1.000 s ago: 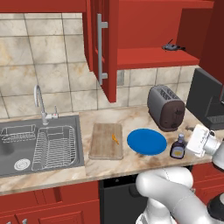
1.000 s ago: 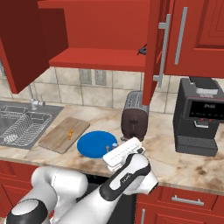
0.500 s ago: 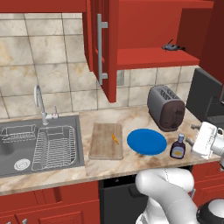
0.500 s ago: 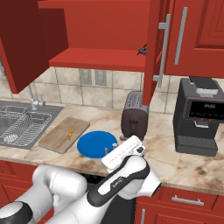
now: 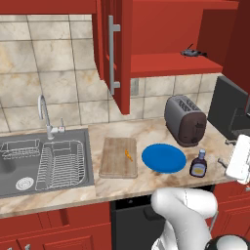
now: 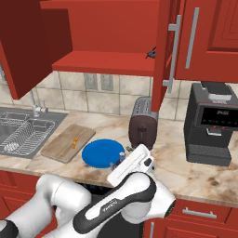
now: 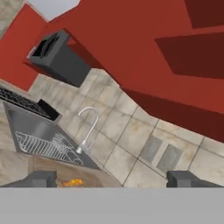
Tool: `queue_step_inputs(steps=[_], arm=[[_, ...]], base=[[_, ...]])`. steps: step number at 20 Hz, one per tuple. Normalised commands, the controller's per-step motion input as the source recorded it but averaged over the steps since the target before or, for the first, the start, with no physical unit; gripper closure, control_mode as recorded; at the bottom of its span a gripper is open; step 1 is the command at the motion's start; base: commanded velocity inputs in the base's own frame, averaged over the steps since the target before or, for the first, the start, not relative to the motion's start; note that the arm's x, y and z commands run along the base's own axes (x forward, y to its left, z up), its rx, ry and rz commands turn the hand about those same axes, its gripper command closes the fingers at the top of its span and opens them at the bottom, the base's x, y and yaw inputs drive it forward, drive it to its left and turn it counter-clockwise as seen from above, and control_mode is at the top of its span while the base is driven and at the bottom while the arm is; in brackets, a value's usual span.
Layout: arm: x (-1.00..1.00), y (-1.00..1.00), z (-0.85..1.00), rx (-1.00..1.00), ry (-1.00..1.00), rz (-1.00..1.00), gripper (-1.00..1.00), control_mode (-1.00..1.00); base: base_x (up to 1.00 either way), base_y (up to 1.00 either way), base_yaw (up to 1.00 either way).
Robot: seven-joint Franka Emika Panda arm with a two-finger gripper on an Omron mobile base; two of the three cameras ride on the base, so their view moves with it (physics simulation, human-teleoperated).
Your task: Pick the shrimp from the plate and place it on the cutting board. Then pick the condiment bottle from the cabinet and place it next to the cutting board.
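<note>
Right, the shrimp (image 5: pixel 128 155) lies on the board (image 5: pixel 118 156), the plate (image 5: pixel 164 158) beside it is bare, and the bottle (image 5: pixel 198 164) stands upright on the surface, just past the plate on the side away from the board. My end effector (image 7: pixel 109 178) is out beyond the bottle, away from the board, with its tips spread wide and nothing between them. From the hand camera I'm looking along the surface at the shrimp and the tiled wall, not down at the bottle. As I judge it, what's left is only backing off. The way to do that well: keep the fingers apart, lift away from the bottle before swinging, and don't sweep the wrist across its narrow neck, since a small upright bottle should tip easily.
</note>
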Motion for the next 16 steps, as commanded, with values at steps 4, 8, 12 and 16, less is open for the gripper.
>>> queue_step_inputs(steps=[4, 8, 12, 16], arm=[[-0.43, -0.01, 0.43, -0.27, -0.11, -0.08, -1.0, -1.0], [-0.41, 0.0, 0.4, -0.36, -0.14, -0.08, -1.0, -1.0], [-0.45, 0.0, 0.32, -0.4, -0.15, -0.08, -1.0, -1.0], [-0.48, 0.0, 0.32, -0.41, -0.15, -0.08, -1.0, -1.0]], base=[[0.0, 0.0, 0.0], [0.0, 0.0, 0.0], [0.0, 0.0, 0.0], [0.0, 0.0, 0.0]])
